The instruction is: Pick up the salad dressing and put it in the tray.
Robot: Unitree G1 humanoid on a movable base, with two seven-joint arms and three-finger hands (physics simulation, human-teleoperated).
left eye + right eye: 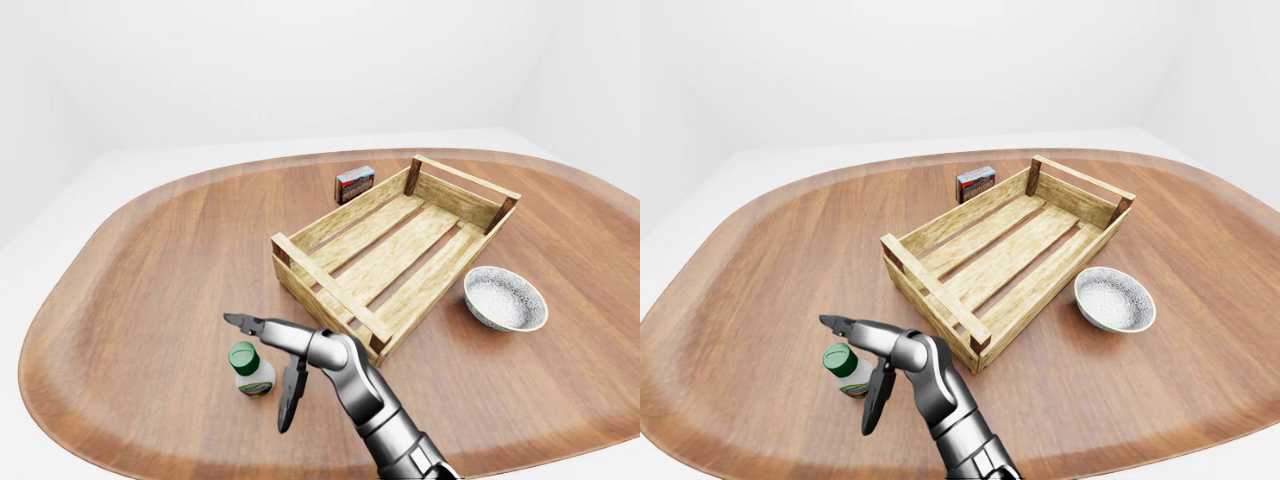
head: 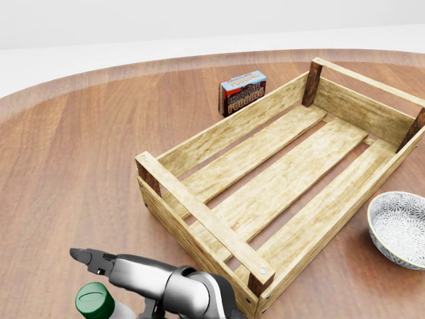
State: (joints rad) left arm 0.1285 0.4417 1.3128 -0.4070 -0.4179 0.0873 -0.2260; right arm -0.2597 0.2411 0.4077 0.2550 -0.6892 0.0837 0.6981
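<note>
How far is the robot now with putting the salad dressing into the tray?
Done: nothing is moved yet. The salad dressing stands upright on the table, outside the wooden tray, which holds nothing.
In hand: the hand has its open fingers spread beside the green cap, one above and one to its right, not closed round it.
Left: closing on the bottle, lifting it and setting it in the tray.

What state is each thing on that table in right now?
salad dressing: upright, green cap on, on the table.
tray: empty.
bowl: upright, looks empty.
pudding box: closed, beside the tray.
right hand: open, fingers spread beside the bottle, not gripping it.
</note>
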